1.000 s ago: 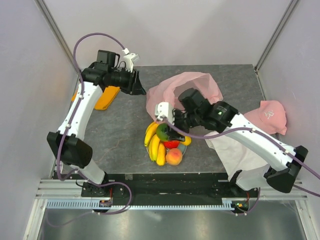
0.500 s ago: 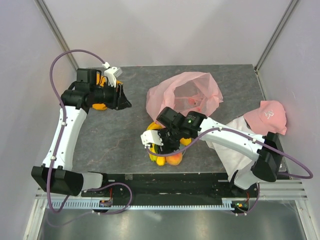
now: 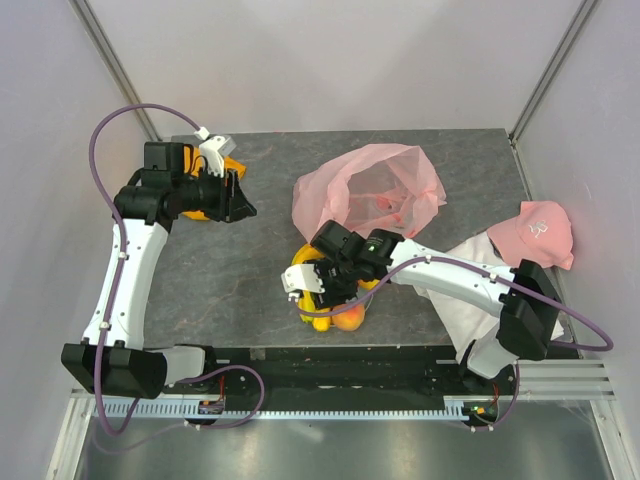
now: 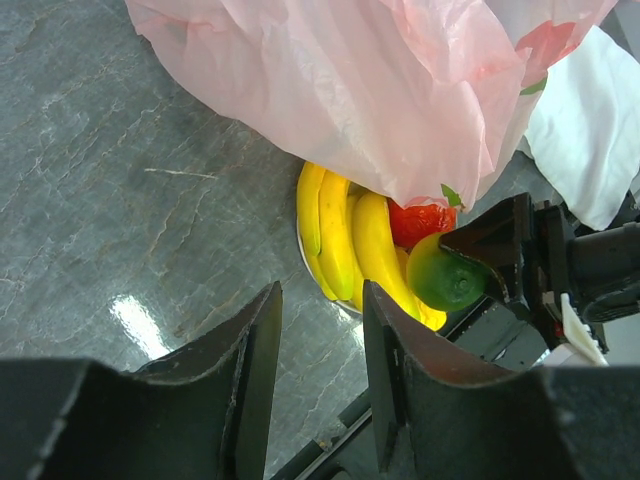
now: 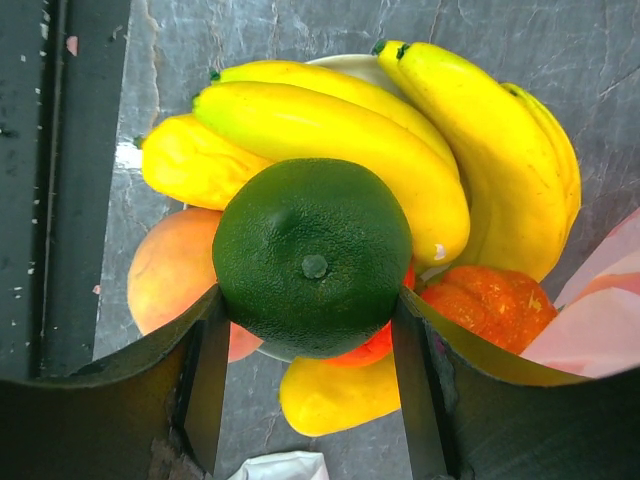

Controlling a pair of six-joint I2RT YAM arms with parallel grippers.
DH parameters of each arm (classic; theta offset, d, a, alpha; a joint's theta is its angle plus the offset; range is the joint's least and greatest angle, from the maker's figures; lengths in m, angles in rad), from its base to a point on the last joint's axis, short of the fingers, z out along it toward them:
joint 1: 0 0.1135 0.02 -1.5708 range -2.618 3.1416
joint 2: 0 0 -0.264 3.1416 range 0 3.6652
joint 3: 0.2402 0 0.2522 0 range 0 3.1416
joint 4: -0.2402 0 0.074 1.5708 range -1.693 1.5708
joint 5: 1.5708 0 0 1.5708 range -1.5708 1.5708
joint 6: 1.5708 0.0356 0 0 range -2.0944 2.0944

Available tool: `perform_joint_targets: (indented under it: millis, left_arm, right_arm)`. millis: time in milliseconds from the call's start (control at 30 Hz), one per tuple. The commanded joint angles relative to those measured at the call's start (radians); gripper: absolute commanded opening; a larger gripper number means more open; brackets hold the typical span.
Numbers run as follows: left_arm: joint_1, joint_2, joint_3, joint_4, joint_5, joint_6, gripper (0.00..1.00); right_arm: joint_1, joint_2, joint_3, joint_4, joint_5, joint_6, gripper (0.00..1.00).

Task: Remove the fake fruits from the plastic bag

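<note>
**Q:** Right hand?
**A:** My right hand grips the green fruit just over the bananas and peach. It's held low, I'd say to drop it on that pile.
**Q:** Bag? Left hand?
**A:** The bag slumps on the worktop behind the pile. My left hand is apart, fingers parted and empty, keeping clear.

grey marbled table. pink cap at right edge, touching wrinkled white cloth that spreads toward front right. orange cloth at back left, mostly hidden. pale curved rim near front edge, perhaps plate. light grey walls on three sides.
</note>
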Motion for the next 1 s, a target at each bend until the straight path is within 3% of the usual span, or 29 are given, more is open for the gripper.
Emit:
perform_joint_targets:
  millis: [0, 200, 400, 967]
  left_arm:
    - [0.006, -0.006, -0.003, 0.014, 0.020, -0.007, 0.45]
    - [0.006, 0.006, -0.003, 0.017, 0.036, -0.002, 0.45]
    - [0.006, 0.016, -0.002, 0.027, 0.053, -0.008, 0.45]
    - [0.006, 0.036, 0.009, 0.034, 0.082, -0.012, 0.45]
  right_arm:
    - [-0.001, 0.010, -0.023, 0.056, 0.031, -0.023, 0.37]
    - [-0.001, 0.005, -0.040, 0.064, 0.057, -0.019, 0.42]
    - [-0.002, -0.009, -0.052, 0.072, 0.076, -0.016, 0.59]
    - [-0.001, -0.047, -0.060, 0.058, 0.106, -0.016, 0.82]
